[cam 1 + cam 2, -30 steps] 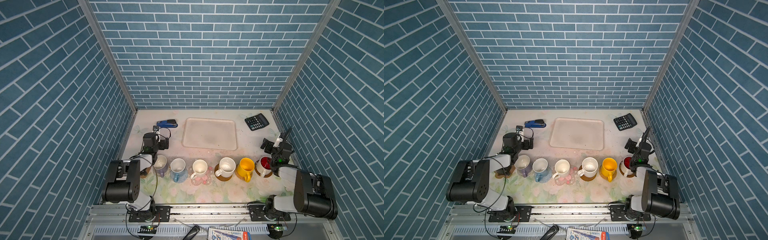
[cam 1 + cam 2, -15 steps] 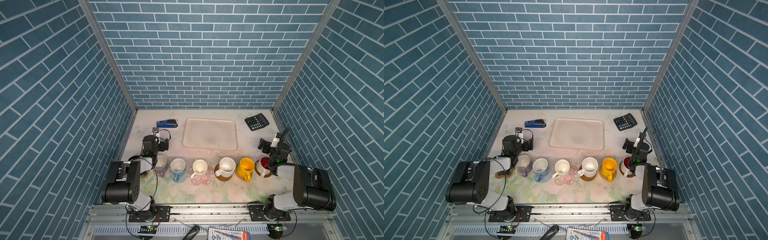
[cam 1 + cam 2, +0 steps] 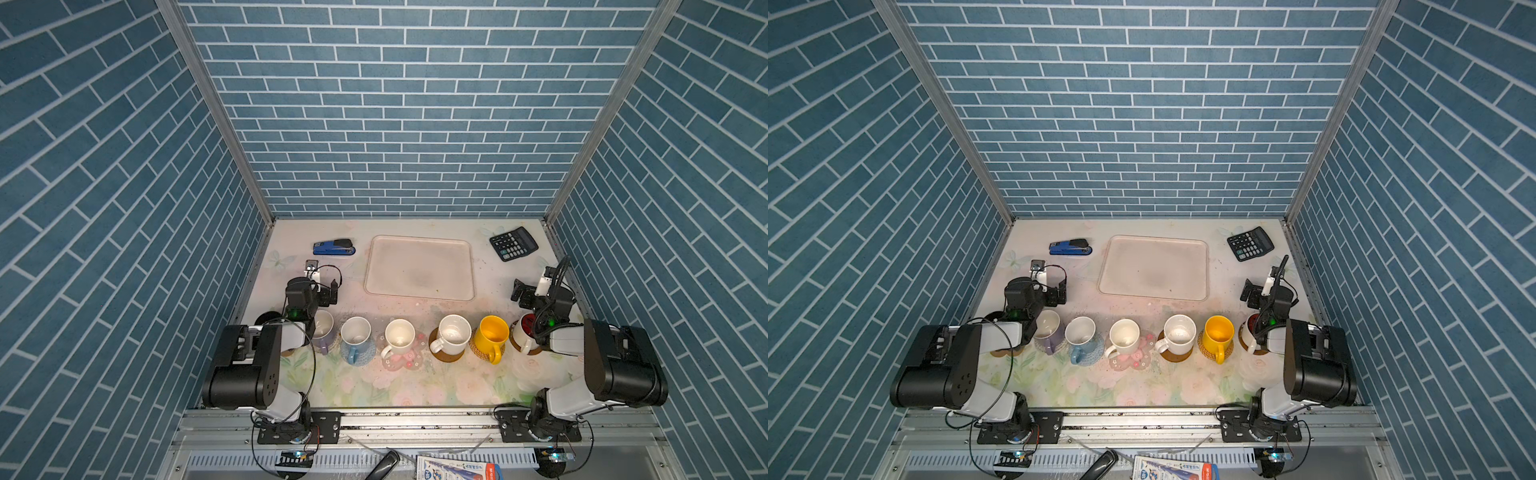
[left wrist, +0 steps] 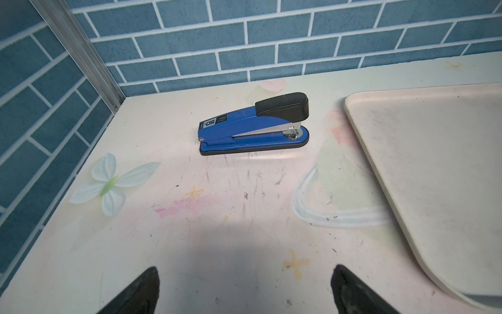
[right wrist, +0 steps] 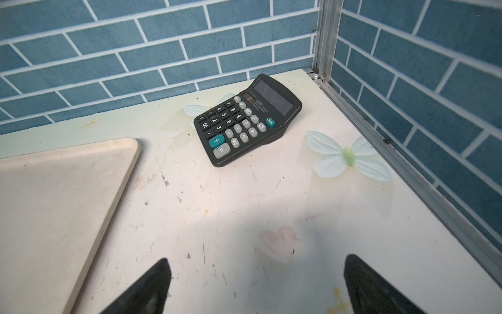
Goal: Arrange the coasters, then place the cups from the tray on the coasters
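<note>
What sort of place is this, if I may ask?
Probably a robot test booth, not a home: brick-patterned wall panels box in a flowery table, and a metal mounting rail runs along its front.

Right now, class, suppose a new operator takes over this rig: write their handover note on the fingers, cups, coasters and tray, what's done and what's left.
Left gripper: fingers open, empty, facing the stapler.
Right gripper: fingers open, empty, facing the calculator.
Tray: empty.
Front row on coasters: light blue cup, white cup, second white cup, yellow cup, red-lined cup; lavender cup beside them, its base unclear.
Done: tray cleared, visible cups placed.
Left: confirm what looks like a dark cup, mostly hidden behind the left arm, sits on a coaster; otherwise nothing seems outstanding.
</note>
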